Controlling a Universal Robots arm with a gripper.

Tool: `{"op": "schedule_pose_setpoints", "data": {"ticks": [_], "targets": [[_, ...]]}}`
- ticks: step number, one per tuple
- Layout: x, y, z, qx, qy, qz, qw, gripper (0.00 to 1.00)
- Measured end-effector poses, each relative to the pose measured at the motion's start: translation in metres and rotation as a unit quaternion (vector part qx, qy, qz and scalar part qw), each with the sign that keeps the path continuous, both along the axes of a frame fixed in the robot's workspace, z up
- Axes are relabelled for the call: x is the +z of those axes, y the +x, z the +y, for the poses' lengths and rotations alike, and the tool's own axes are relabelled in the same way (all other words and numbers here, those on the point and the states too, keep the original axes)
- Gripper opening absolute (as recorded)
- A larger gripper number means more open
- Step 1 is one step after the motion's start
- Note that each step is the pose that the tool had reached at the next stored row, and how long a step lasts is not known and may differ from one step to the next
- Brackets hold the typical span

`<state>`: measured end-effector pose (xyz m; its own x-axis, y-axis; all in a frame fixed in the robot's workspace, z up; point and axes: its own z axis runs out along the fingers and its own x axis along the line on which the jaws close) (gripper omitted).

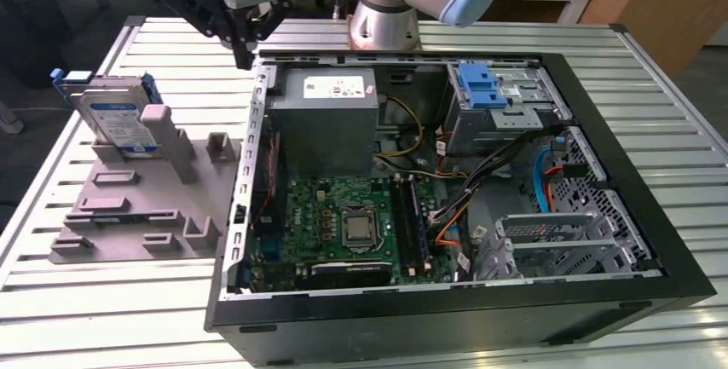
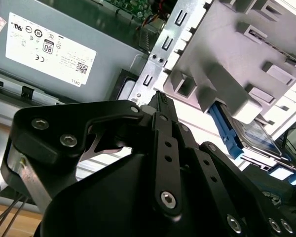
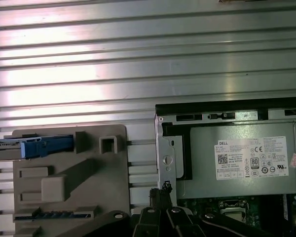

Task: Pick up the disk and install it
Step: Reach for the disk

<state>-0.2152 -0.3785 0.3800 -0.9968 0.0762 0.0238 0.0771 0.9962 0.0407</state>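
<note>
**Item 1.** Black multi-link end effector [image 1: 242, 55] on a silver arm with pale blue joint caps. Its fingers are clenched tip to tip with nothing between them. It hangs over the far corner of the computer case on the exterior view's left. In both wrist views the tips [image 2: 160, 98] [image 3: 159, 191] sit at the case's perforated metal wall, beside the power supply.

**Item 2.** Flat rectangular silver-grey disk [image 1: 118, 120] with a white-and-blue label and a blue plastic carrier frame. It stands upright on edge in a slot at the far end of the grey fixture. It is well apart from the end effector and untouched. It is seen edge-on in the first wrist view [image 3: 44, 147] and partly behind the fixture in the second [image 2: 259, 136].

**Item 3.** Grey moulded plastic fixture [image 1: 148, 198] with raised blocks and slots. It lies flat just beside the case.

**Item 4.** Open black tower computer case [image 1: 455, 318], lying on its side. It contains:
- a grey metal power supply box [image 1: 330, 122] with a white sticker
- a green motherboard [image 1: 341, 224]
- a blue plastic latch on a ribbed silver cage [image 1: 489, 88]

**Item 5.** Slatted aluminium worktop [image 1: 114, 318], which carries the fixture and the case.
</note>
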Motion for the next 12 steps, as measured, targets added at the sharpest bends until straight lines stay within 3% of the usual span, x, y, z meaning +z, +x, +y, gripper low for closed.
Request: {"op": "schedule_pose_setpoints", "data": {"ticks": [12], "targets": [[-0.0014, -0.0103, 0.0014, 0.000, -0.0001, 0.0032, 1.0000, 0.11]]}}
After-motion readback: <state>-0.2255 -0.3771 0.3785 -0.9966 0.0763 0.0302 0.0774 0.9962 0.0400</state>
